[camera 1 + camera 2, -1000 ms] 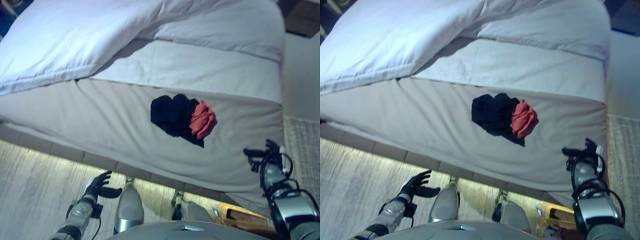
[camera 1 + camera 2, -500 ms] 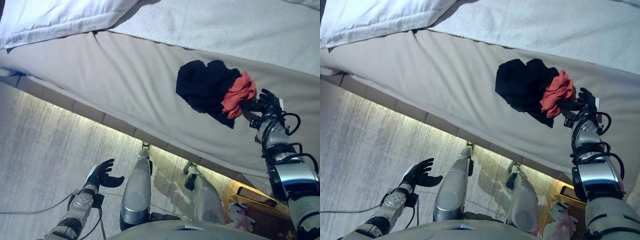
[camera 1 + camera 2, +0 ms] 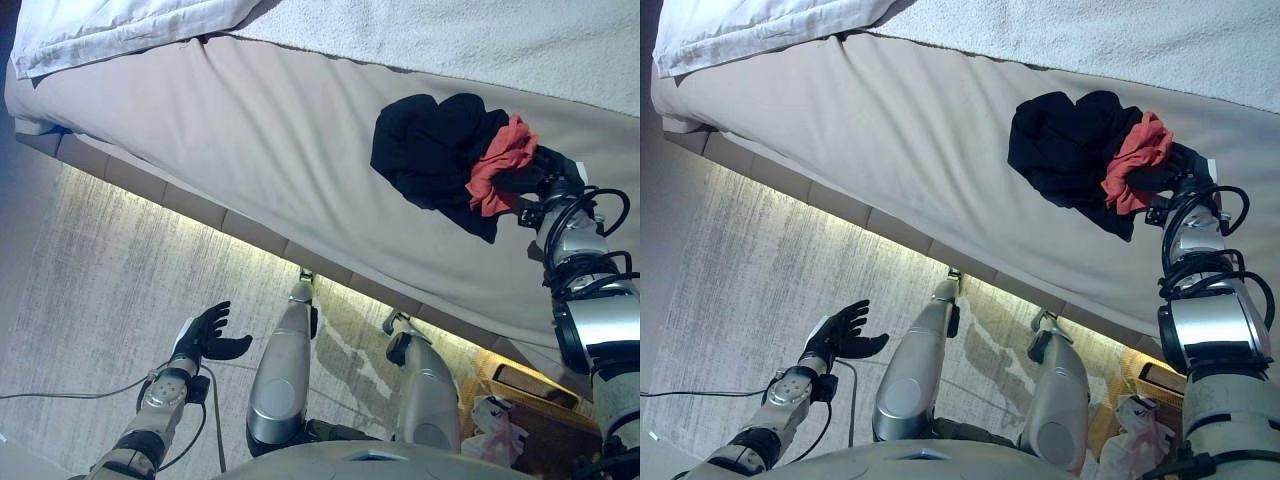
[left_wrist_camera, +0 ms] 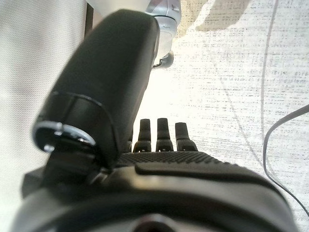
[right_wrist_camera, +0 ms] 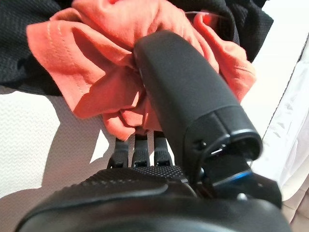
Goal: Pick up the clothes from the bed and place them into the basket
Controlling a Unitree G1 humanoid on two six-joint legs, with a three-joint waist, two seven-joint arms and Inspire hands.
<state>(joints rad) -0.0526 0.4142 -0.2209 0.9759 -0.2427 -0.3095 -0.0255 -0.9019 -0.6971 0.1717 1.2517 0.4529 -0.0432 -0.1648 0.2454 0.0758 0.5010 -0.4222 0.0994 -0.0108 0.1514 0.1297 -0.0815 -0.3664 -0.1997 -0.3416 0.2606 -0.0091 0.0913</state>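
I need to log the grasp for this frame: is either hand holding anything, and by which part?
The right hand is still open around the red cloth, thumb above and fingers below its bunched edge. The left hand hangs open over the floor, holding nothing.

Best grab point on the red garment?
The bunched folds at the red garment, from its right, bed-edge side. It humps up there, overlapping the black garment, and the right hand is already in those folds.

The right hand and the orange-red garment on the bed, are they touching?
Touching. In the right wrist view the right hand presses its thumb into the orange-red garment, and its fingers run in under the cloth's folds.
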